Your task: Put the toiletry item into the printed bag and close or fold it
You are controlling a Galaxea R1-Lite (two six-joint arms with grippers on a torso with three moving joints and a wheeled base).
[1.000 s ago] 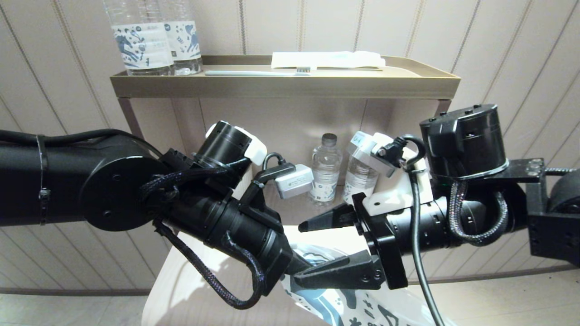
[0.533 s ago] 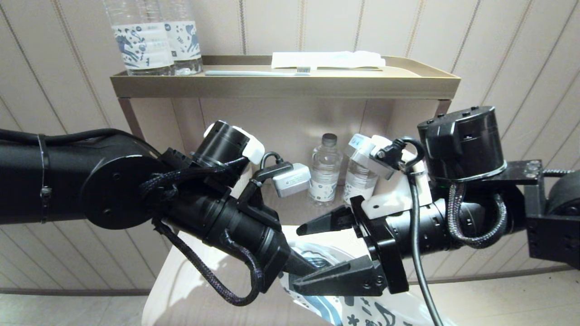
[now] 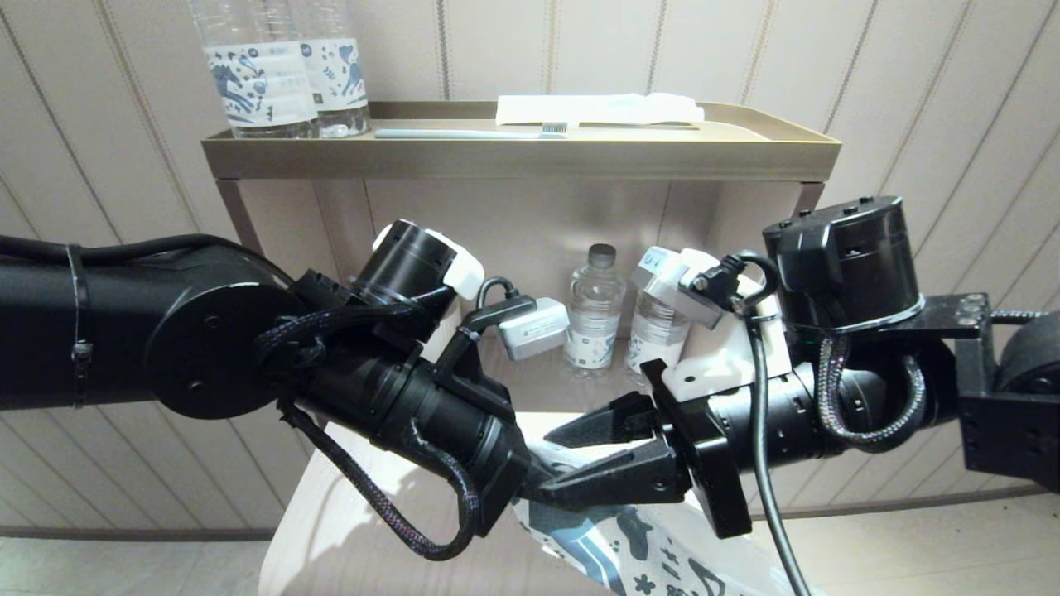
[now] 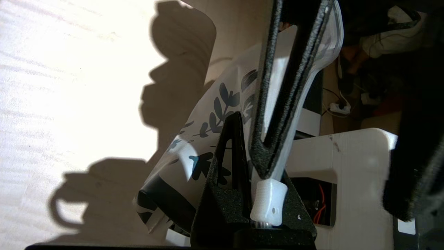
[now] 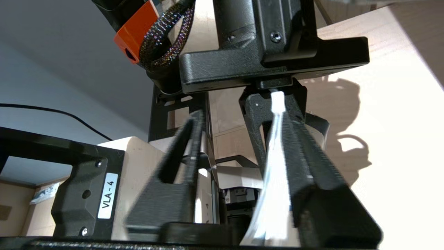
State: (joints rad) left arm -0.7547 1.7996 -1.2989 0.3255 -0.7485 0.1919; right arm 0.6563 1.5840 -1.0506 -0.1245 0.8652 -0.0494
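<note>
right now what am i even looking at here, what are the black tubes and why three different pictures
The black tubes are a robot's two arms, each ending in a two-fingered gripper. The wide picture comes from a camera on the robot's head; the other two come from cameras on each wrist, looking along the fingers.

The left gripper is shut on the top edge of the printed bag, a white pouch with dark blue drawings that hangs above a pale table. The right gripper faces it with its jaws partly closed around the same edge; whether it grips yet is unclear.

Behind stands a brass-coloured shelf carrying water bottles, a toothbrush and a white packet. Two smaller bottles stand underneath.
</note>
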